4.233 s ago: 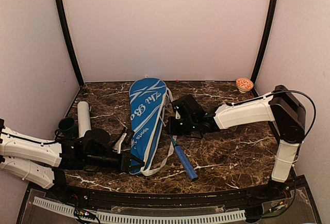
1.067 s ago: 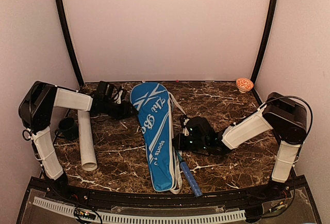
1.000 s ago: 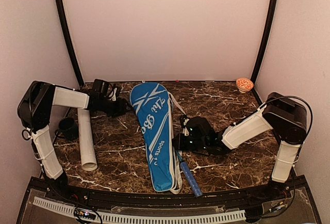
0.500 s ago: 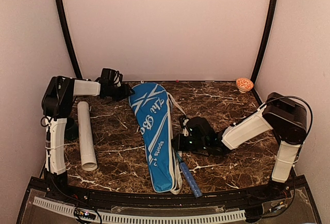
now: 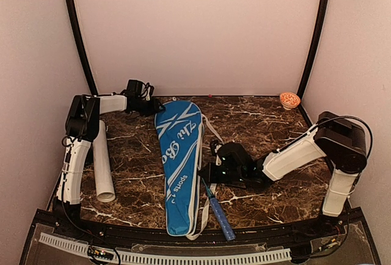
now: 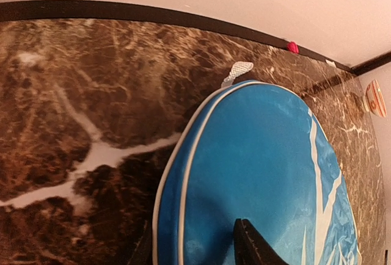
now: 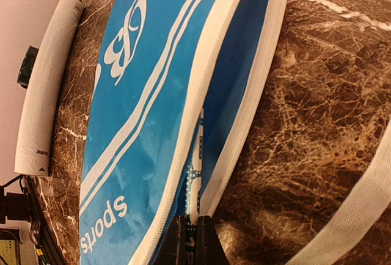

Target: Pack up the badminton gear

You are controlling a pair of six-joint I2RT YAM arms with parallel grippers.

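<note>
The blue cover [image 5: 180, 155] lies lengthwise mid-desk [image 5: 275, 124] with a racket handle [image 5: 220, 219] poking out near me, my right fingers [image 7: 204, 246] pressed together at its open edge and my left fingers [image 6: 247, 243] spread astride its far rim, probably to steady it.

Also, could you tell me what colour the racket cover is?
Blue with white lettering and stripes; the racket cover shows best from the right wrist.

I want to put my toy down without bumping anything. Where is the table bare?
Bare marble lies between the white tube and the blue cover, and at the back from the cover to the orange bowl. It is crowded where the right gripper, strap and racket handle meet.
</note>
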